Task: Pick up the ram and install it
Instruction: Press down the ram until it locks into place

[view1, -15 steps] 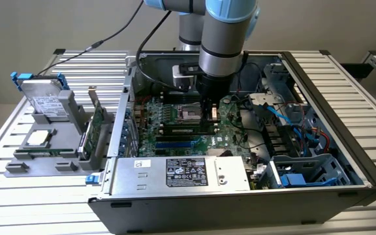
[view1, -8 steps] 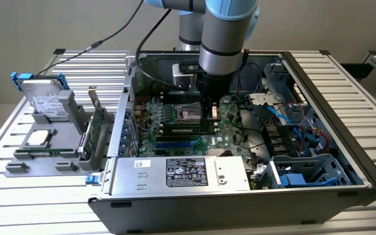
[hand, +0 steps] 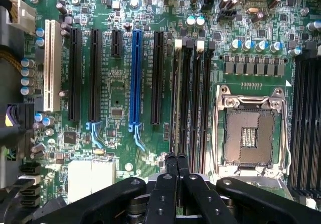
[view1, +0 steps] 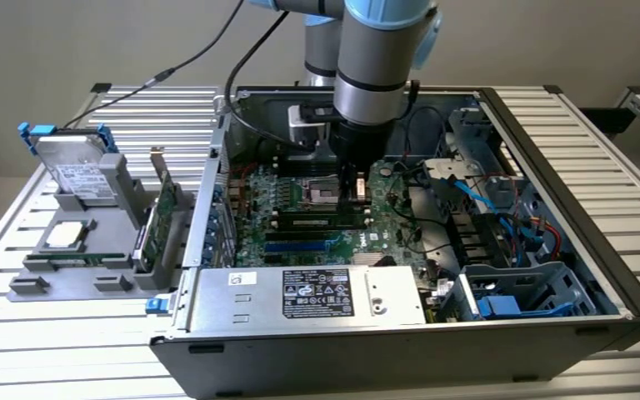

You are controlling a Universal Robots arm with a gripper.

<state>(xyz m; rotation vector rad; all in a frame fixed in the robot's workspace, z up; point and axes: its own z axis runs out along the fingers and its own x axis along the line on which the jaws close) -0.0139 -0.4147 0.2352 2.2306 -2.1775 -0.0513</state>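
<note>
Wrist view looks straight down on the motherboard [hand: 120,83], where the fingers [hand: 168,184] are pressed together with nothing visibly pinched between them, their tips over the near end of the memory slots [hand: 193,98] just beside the processor socket [hand: 249,128]. A thin edge standing in the slot right under the tips appears to be the ram [hand: 175,103], seen edge-on, though whether it is fully seated cannot be told. In the exterior view the arm reaches down into the open computer case [view1: 587,250], and a dark green stick, probably the ram [view1: 311,221], lies along the slots with the fingers [view1: 352,190] at its end toward the exterior view's right. The step in hand looks like pressing the stick home: that calls for pushing straight down along the slot line, keeping the tips centred on the narrow top edge so they neither slide off nor tilt the board, and checking that the white latches [hand: 178,44] close.
</note>
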